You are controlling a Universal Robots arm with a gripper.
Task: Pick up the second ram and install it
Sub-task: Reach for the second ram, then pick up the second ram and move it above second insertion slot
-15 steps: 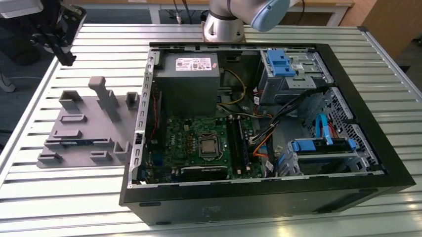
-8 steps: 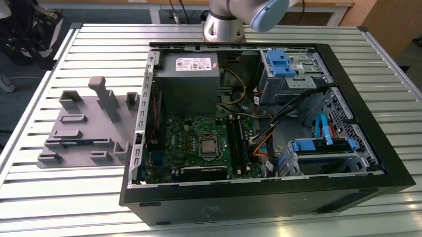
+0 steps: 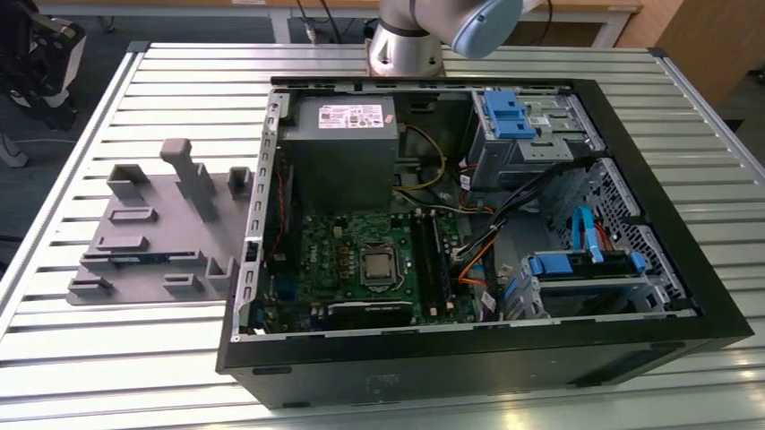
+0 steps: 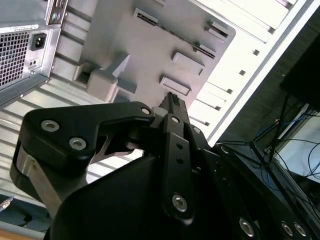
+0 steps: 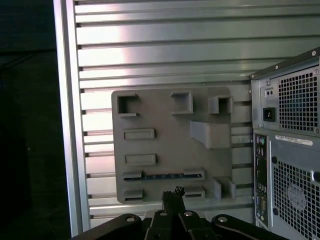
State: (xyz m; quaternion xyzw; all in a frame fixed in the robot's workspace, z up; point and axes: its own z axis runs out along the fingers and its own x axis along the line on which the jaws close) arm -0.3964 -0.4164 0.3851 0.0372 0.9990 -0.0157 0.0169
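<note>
gripper (image 5: 173, 193): hanging clear of grey fixture (image 5: 165, 125), fingers pressed together | second ram (image 5: 162, 176): lying in fixture slot, untouched

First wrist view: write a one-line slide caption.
Gripper pointing at the grey fixture plate where the second ram rests in its holder, computer case alongside.

My arm (image 3: 442, 27) runs off the top edge of the exterior view, so most of it is cut off. The second ram (image 5: 165, 175) sits sunk in the grey fixture (image 5: 165, 145), just a thin blue edge showing in the first wrist view, its chips too small to tell.
</note>
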